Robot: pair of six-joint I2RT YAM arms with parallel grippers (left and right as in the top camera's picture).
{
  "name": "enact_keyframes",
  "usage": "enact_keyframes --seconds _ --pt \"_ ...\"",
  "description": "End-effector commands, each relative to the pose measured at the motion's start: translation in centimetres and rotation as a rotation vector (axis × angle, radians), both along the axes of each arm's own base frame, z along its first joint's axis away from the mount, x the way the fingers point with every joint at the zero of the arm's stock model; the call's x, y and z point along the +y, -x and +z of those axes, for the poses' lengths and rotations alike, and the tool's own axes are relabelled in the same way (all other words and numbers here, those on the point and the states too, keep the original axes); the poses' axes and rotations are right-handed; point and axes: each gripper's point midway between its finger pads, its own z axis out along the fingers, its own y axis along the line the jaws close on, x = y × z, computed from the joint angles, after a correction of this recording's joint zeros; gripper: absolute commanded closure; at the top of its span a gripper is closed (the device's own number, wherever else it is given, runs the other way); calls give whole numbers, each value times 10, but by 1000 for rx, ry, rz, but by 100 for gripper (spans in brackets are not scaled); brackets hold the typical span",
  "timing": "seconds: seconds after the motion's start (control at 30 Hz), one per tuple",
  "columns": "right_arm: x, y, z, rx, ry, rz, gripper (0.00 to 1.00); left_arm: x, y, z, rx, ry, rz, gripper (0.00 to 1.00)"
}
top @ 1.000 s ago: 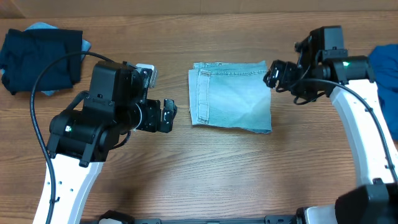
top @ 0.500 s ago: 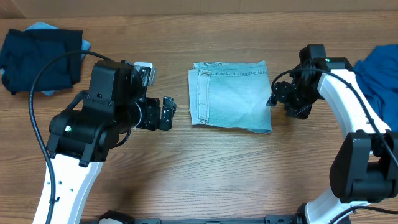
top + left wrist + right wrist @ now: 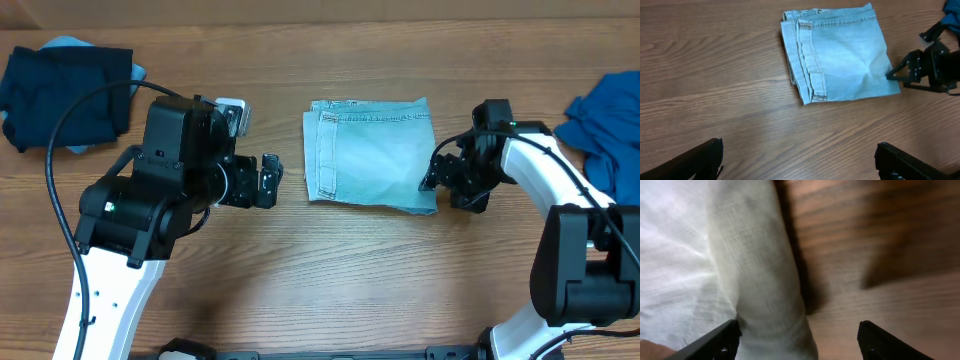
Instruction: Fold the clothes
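Though the shorts (image 3: 370,155) already lie folded in a flat rectangle in the middle of the bench (image 3: 330,280), I judge the task only part done. From overhead, the navy garment (image 3: 65,95) sits folded at the far left corner and the blue garment (image 3: 605,120) lies crumpled at the right edge; both are well apart from the shorts, but only the blue one looks unfolded. My left claw (image 3: 270,182) hangs open just left of the shorts, touching nothing; my right claw (image 3: 432,180) is at their lower right corner. From my left wrist, the shorts show stacked layers along their left side; one more fold may be wanted. From my right wrist, the jaws stand open with a thick denim edge between them, not gripped.
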Motion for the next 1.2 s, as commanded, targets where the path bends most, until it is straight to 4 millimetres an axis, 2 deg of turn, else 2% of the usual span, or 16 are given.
enact_keyframes --seconds 0.0,0.07,0.13,0.2,0.23,0.33,0.47,0.57,0.63,0.67,0.93,1.0,1.03,1.17 --pt "13 -1 -7 -31 -82 1 20 -1 -2 4 -9 6 13 0" --pt "21 -2 -9 -51 -135 2 21 -1 -2 3 -7 5 13 0" --pt "24 -2 -11 -60 -157 -2 26 -1 -1 3 -7 5 13 0" --pt "25 0 -13 -47 -159 -18 38 -1 -2 3 -8 6 13 0" --pt "25 2 -13 -40 -159 -17 48 -1 -2 4 -9 6 13 0" --pt "26 12 -13 2 -160 -16 65 -1 -2 4 -11 6 13 0" --pt "31 25 -13 54 -161 0 71 -1 -3 4 -15 8 13 0" --pt "44 35 -12 85 -171 43 72 -2 -5 6 -26 12 13 0" --pt "62 42 -7 100 -216 78 72 -2 -6 7 -33 14 13 0" --pt "82 46 -1 105 -281 113 72 -3 -7 8 -35 14 13 0" --pt "173 60 16 129 -428 163 71 -2 -7 8 -35 14 13 0" --pt "200 60 19 111 -450 169 65 -2 -7 8 -35 14 13 0" --pt "212 61 21 100 -461 177 53 -2 -7 8 -35 14 14 0" --pt "251 70 29 28 -505 278 44 -2 -7 8 -34 14 13 0"
